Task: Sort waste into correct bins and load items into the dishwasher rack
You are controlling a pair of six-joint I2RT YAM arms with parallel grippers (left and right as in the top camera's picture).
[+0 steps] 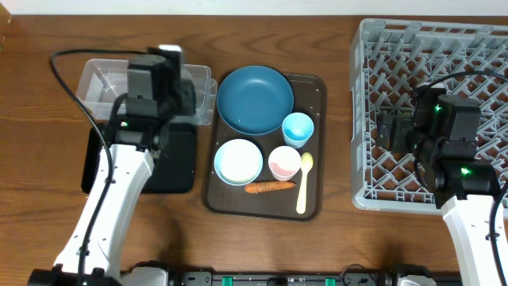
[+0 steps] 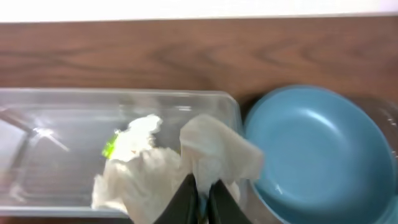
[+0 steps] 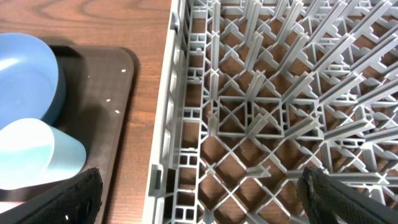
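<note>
**Tissue disposal at the clear tub.** The left pincer (image 2: pixel 202 199) is clenched on the lower edge of a crumpled white tissue (image 2: pixel 214 149). It holds the tissue over the right-hand end of the clear tub (image 2: pixel 37 106), close to the wall nearest the large dark blue bowl (image 1: pixel 254 97). More white tissue and a small yellow-green wrapper (image 2: pixel 110 147) lie inside the tub.

The step in hand appears to be the drop. It is best done with the tissue brought further inside the rim, away from the bowl. The fingers should then part fully and lift straight up, since light paper may cling to a finger or drape over the wall.

The right pincer (image 3: pixel 199 193) is released, with its jaws wide apart and nothing in them, and hangs above the dishwasher rack (image 1: pixel 373 48).

**Surface and room.** The table (image 1: pixel 337 119) is dark, grained wood. It carries the black tray (image 1: pixel 178 171) beneath the left arm and a brown serving tray (image 1: pixel 230 202) holding the crockery and a carrot piece (image 1: pixel 268 187). White specks dot the serving tray. A pale band lies beyond the table's far edge, and what it is cannot be told.
</note>
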